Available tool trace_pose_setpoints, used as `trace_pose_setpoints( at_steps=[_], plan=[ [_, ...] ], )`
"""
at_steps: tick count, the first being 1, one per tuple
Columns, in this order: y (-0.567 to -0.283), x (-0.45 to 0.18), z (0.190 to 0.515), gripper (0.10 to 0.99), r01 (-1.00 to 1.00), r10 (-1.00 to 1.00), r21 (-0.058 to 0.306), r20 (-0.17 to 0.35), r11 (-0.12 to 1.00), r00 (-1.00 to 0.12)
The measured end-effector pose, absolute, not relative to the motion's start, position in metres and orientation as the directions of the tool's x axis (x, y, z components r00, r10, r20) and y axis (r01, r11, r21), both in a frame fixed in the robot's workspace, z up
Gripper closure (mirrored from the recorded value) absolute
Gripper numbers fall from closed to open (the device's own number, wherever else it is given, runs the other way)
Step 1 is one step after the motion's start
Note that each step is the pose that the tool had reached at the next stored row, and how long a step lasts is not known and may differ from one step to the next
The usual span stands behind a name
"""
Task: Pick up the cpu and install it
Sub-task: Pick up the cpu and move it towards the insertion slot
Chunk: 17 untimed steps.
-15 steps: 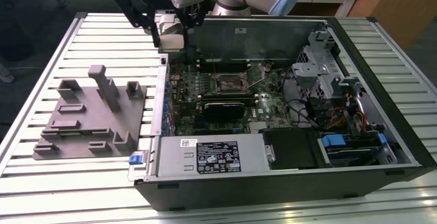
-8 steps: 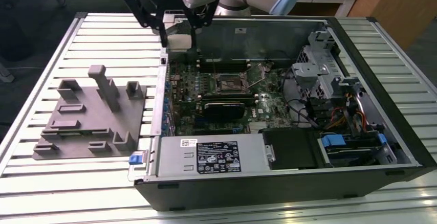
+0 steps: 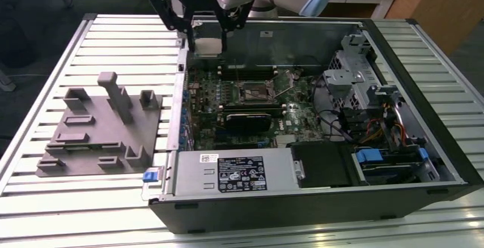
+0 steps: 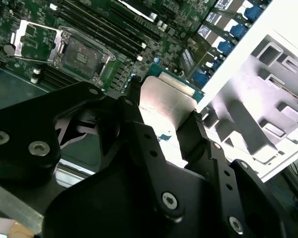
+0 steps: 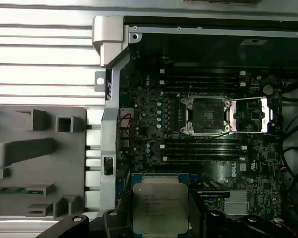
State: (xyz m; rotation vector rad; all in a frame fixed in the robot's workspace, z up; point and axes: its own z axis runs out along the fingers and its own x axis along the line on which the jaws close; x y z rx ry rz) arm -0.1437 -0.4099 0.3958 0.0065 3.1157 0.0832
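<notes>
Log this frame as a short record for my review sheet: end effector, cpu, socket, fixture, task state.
end effector: shut on the cpu, gripping two opposite edges
cpu position: held above the open computer case, near the wall beside the gray fixture
cpu socket: on the motherboard, empty, retention frame swung open
gray fixture: on the slatted table, outside the case on the exterior view's left
task state: cpu picked up, not yet installed

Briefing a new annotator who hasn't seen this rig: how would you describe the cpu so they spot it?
Find the open computer case on the slatted table. Over its far corner, at the exterior view's left, the gripper holds the cpu in its jaws. It is a small flat silvery-topped square, unlike the empty socket on the motherboard.
</notes>
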Motion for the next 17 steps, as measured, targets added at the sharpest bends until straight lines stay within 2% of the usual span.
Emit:
trace_pose_setpoints(
  at_steps=[17],
  plan=[
    [-0.41,-0.112,0.396,0.545,0.004,0.005,0.053,-0.025,0.999,-1.0]
  ],
)
